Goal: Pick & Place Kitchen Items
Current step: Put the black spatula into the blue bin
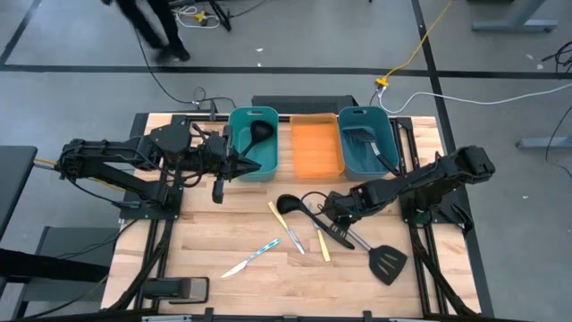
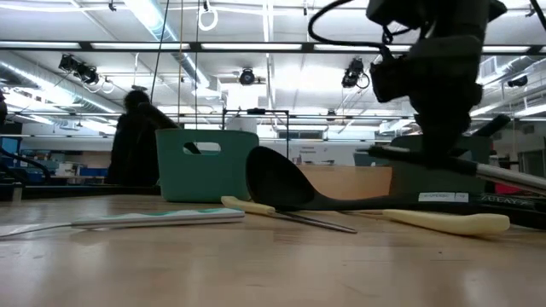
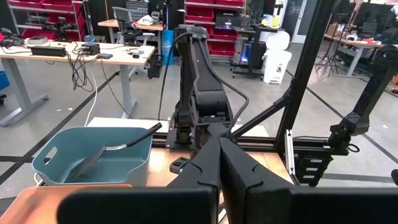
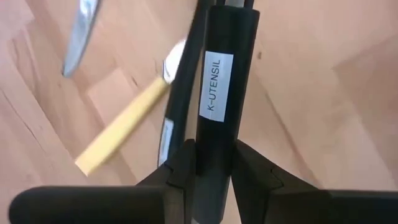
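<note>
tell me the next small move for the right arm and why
Probably lift straight up. The right gripper has its jaws closed on the black handle labelled K-UTENSIL, low over the wooden table among the loose utensils, with a yellow-handled knife lying right beside it. Rising first should clear those neighbours before carrying it toward a teal bin. The left gripper waits shut near the other bin.

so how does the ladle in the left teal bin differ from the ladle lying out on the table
The ladle in the left teal bin is already stowed, its handle running along the inside of the bin; the ladle on the table lies loose on the wood. The binned one lies alone, while the table one lies among knives and other black utensils near the right gripper. Both are black with a round bowl.
</note>
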{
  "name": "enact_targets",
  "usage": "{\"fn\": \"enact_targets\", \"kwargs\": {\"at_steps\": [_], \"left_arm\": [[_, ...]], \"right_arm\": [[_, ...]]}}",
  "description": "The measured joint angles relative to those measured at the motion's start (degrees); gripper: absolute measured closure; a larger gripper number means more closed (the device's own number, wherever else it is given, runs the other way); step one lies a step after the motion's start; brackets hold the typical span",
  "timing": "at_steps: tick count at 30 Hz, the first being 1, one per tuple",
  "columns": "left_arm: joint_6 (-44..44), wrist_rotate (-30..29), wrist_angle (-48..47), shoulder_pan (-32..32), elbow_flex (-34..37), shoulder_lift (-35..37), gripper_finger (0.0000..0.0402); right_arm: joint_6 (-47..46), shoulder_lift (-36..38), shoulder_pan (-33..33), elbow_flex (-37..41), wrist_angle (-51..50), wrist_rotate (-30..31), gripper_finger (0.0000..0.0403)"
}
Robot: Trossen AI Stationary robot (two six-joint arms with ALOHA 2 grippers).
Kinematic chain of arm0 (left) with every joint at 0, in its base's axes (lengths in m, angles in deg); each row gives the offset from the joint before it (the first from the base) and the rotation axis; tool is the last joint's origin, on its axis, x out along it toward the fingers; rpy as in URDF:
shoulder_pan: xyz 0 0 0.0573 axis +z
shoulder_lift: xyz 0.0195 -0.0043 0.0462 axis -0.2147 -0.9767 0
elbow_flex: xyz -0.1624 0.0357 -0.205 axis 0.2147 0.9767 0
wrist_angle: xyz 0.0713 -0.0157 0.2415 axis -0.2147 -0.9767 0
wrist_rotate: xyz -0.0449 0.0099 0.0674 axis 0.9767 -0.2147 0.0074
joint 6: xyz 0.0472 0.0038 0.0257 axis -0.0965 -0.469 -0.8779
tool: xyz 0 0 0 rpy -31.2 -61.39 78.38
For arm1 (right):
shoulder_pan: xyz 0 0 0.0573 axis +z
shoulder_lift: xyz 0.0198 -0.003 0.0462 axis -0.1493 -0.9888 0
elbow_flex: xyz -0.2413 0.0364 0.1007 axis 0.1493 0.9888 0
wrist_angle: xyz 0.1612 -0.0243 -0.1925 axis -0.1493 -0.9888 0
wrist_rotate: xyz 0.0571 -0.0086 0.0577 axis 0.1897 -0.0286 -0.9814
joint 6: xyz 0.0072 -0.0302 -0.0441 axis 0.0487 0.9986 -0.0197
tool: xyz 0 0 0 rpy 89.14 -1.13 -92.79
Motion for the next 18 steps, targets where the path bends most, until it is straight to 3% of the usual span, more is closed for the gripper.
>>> {"fn": "enact_targets", "kwargs": {"at_steps": [18], "left_arm": [[0.04, 0.01, -0.01, 0.00, 0.00, 0.00, 0.0395]], "right_arm": [[6.02, 0.07, -3.41, -12.50, -8.04, 2.99, 0.0321]]}}
